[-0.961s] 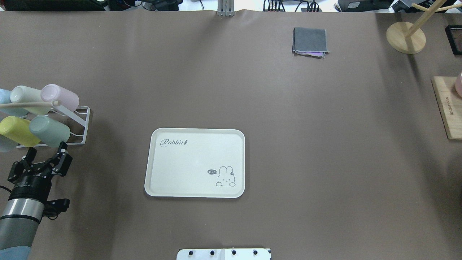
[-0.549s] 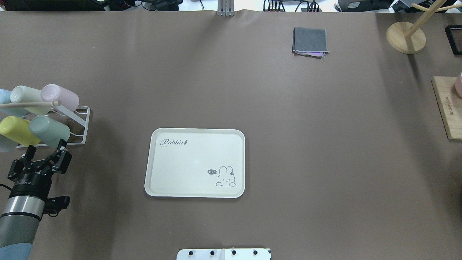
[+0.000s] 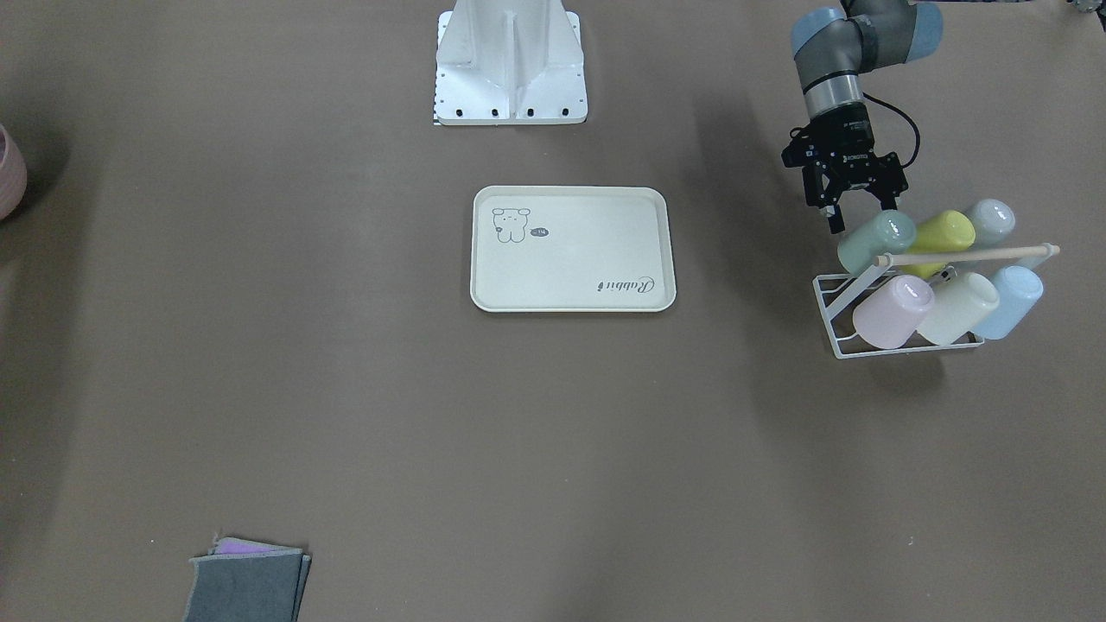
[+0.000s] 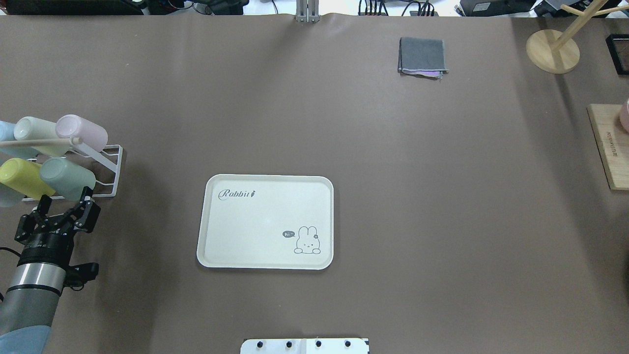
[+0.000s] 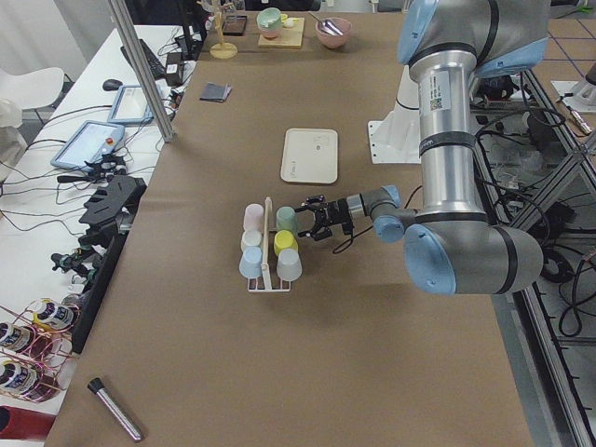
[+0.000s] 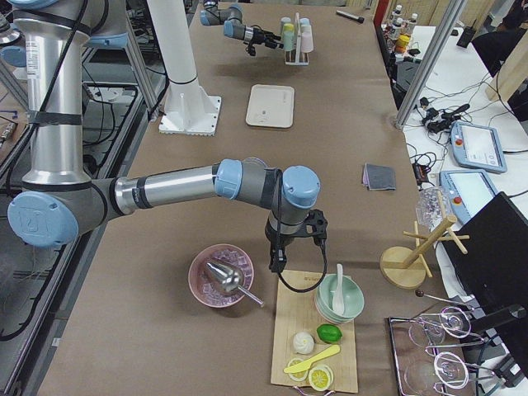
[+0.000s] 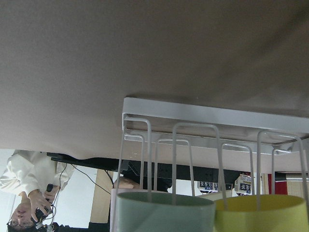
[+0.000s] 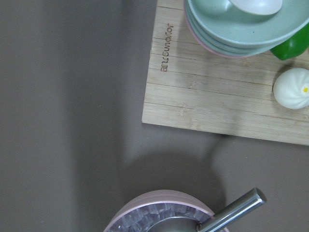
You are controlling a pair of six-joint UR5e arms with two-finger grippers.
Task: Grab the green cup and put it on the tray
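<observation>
The green cup (image 4: pixel 66 177), pale mint, stands upside down on a white wire rack (image 4: pixel 105 169) at the table's left, next to a yellow-green cup (image 4: pixel 24 178). It also shows in the front view (image 3: pixel 874 242) and at the bottom of the left wrist view (image 7: pixel 164 211). My left gripper (image 4: pixel 66 195) is open and empty, just short of the cup on my side, with its fingers spread about as wide as the cup; it shows in the front view (image 3: pixel 860 218) too. The cream tray (image 4: pixel 265 221) lies flat and bare mid-table. My right gripper (image 6: pixel 277 262) hovers by a wooden board; it is open.
The rack also holds pink (image 4: pixel 81 132), cream-green (image 4: pixel 39 129) and blue cups under a wooden bar. A folded grey cloth (image 4: pixel 422 55) lies far right. A wooden board (image 8: pixel 222 92) with bowls and a pink bowl (image 6: pixel 219 276) with a scoop sit at the right end.
My left gripper has crept a little forward and right, toward the green cup on the rack. It stays open. My right gripper has moved too; nothing else has.
</observation>
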